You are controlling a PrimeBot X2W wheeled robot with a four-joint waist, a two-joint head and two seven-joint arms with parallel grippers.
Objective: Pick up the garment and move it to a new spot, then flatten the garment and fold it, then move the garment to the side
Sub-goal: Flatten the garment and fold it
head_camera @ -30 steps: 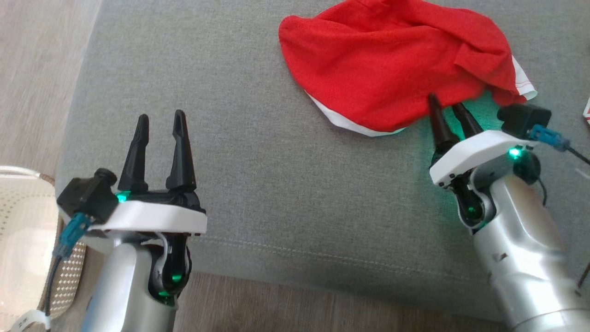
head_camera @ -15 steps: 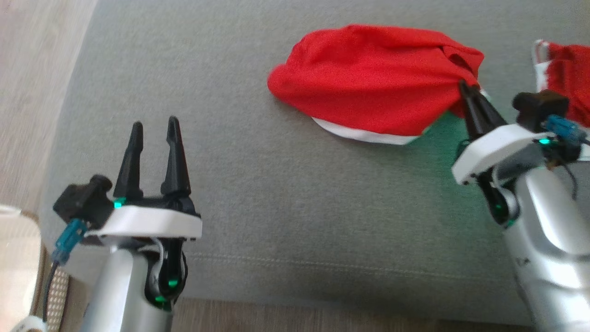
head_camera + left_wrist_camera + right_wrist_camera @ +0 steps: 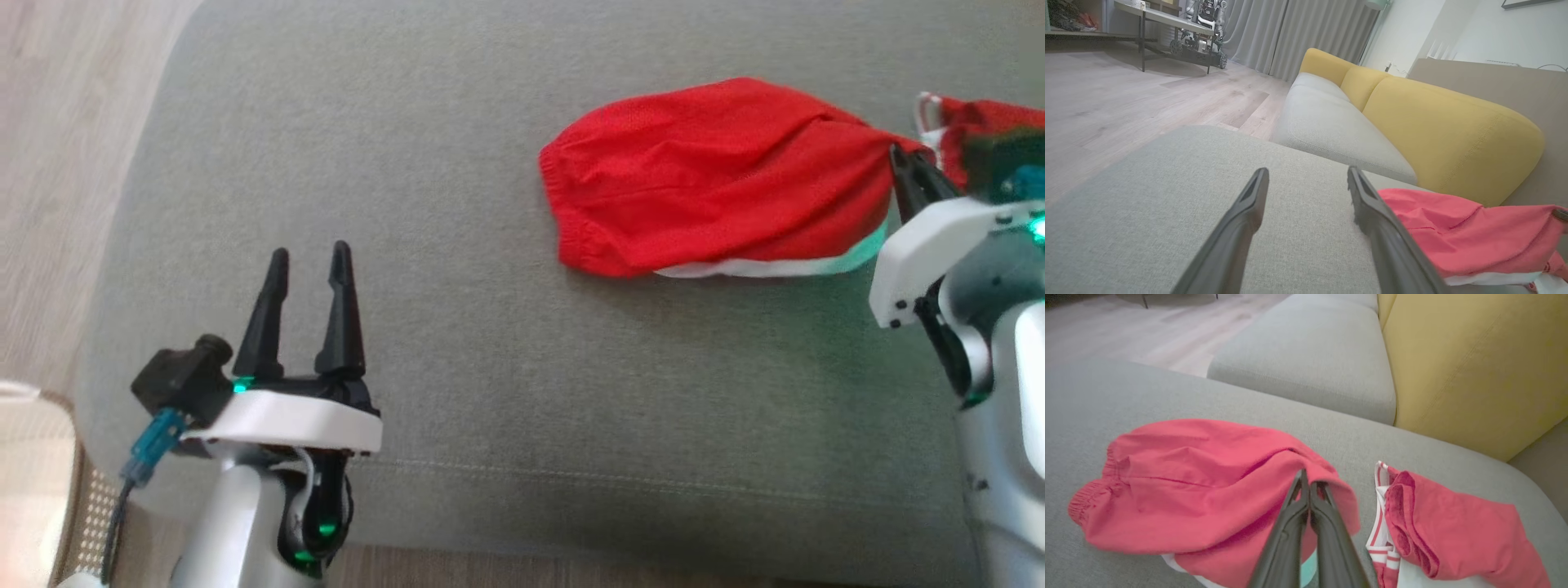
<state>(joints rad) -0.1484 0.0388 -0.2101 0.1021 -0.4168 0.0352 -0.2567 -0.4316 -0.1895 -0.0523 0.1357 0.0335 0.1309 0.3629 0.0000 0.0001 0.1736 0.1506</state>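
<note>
A red garment (image 3: 718,171) with white hem on a grey cushion (image 3: 408,163); at three o'clock, a red cloth (image 3: 1461,535) with red-and-white striped trim; yellow backrest (image 3: 1474,355).

In the head view we see a grey upholstered seat (image 3: 490,245) with a stitched seam near its lower edge, and pale wood-plank flooring (image 3: 65,122) at the upper left. In the left wrist view we note a light grey sofa seat (image 3: 1331,122) with yellow backrests (image 3: 1453,134) at center right, grey curtains (image 3: 1298,32) at top center, a white wall (image 3: 1474,28) at upper right, and a dark-legged table (image 3: 1163,17) at upper left.
</note>
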